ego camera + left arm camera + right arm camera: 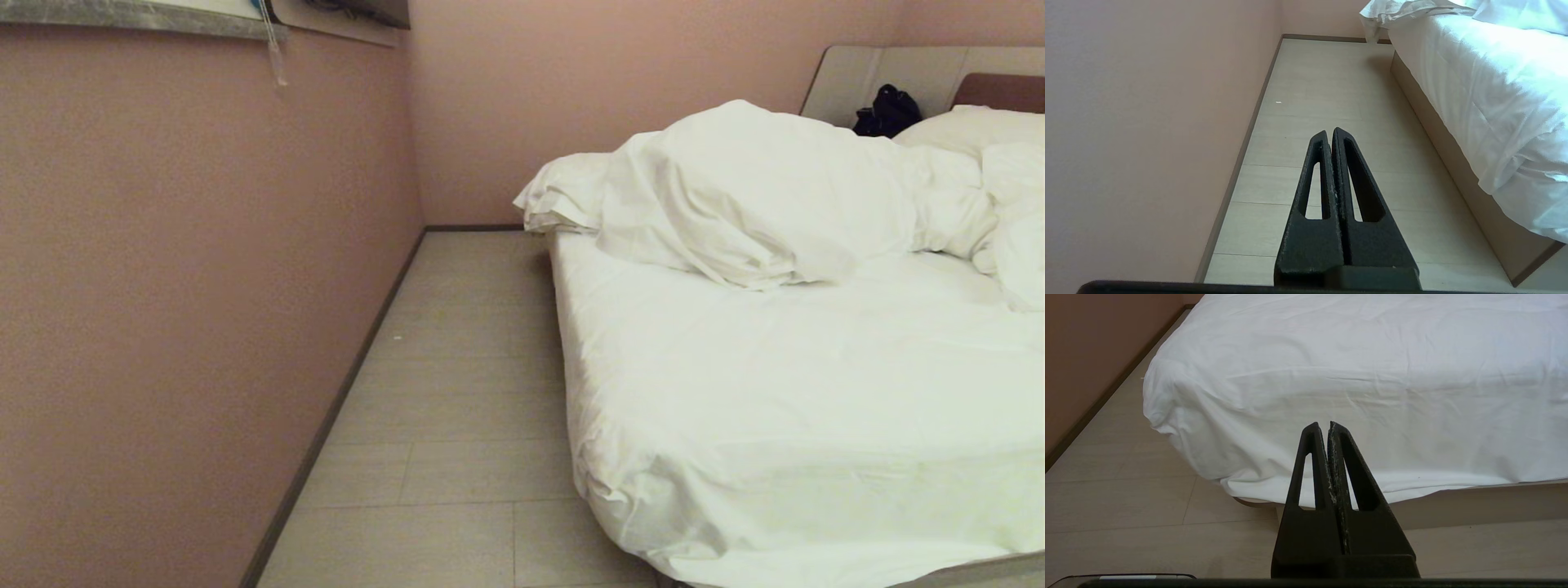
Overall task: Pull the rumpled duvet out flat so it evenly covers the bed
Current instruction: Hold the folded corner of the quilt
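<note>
Head cam: high, faces bed [800, 392] corner and floor aisle [465, 392]. Left wrist: low, along aisle. Right wrist: low, near bed foot. All share bed corner.

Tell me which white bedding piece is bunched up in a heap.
The duvet, heaped near the headboard; the fitted sheet lies flat, and the pillow rests behind it.

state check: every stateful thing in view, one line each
puffy white duvet: bunched in a heap at the head end, not spread
low double bed with white fitted sheet: mattress mostly uncovered
white rectangular pillow: by the headboard, partly hidden behind the duvet
dark bundle: against the headboard
left gripper: shut, empty, over the floor
right gripper: shut, empty, facing the bed's foot
</note>
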Robot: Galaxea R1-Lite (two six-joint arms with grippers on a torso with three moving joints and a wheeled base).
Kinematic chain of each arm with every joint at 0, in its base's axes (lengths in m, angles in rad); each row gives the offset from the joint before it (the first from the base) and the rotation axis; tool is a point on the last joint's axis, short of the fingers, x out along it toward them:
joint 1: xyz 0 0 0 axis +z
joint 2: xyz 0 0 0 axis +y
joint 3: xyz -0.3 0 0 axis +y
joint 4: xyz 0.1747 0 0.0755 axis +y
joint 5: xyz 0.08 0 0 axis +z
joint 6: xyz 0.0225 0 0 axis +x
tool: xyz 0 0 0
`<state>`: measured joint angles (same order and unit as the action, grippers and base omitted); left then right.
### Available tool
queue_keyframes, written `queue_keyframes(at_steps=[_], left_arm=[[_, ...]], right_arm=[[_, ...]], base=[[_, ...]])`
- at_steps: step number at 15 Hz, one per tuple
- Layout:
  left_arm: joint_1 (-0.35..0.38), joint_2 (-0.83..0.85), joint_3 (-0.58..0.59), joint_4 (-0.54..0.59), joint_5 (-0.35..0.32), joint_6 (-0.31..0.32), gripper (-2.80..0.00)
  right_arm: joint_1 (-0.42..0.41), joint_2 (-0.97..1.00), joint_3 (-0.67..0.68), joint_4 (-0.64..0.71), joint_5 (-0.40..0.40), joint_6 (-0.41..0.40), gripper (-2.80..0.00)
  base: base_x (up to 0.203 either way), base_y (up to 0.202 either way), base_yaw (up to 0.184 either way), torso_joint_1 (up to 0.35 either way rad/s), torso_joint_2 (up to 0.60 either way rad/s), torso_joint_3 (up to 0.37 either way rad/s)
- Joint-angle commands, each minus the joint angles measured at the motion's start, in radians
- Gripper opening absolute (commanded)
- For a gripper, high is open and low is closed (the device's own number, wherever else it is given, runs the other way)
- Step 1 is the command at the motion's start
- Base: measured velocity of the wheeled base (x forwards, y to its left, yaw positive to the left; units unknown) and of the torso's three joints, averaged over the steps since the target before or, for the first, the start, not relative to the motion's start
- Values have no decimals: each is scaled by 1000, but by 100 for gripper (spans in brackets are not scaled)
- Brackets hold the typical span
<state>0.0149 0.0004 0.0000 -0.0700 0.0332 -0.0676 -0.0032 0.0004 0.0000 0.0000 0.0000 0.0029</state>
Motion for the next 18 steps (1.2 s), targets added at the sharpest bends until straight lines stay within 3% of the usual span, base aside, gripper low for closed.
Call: queue_keyframes(at_steps=[1,12,18], left_arm=[[0,1,0,-1,1,0,-280],[0,1,0,1,1,0,-280],[0,1,0,1,1,0,-280]], right_arm=[[0,0,0,0,0,0,-280],[0,0,0,0,0,0,-280],[0,0,0,0,0,0,-280]], base=[[0,0,0,0,0,0],[0,0,0,0,0,0],[0,-175,2,0,3,3]])
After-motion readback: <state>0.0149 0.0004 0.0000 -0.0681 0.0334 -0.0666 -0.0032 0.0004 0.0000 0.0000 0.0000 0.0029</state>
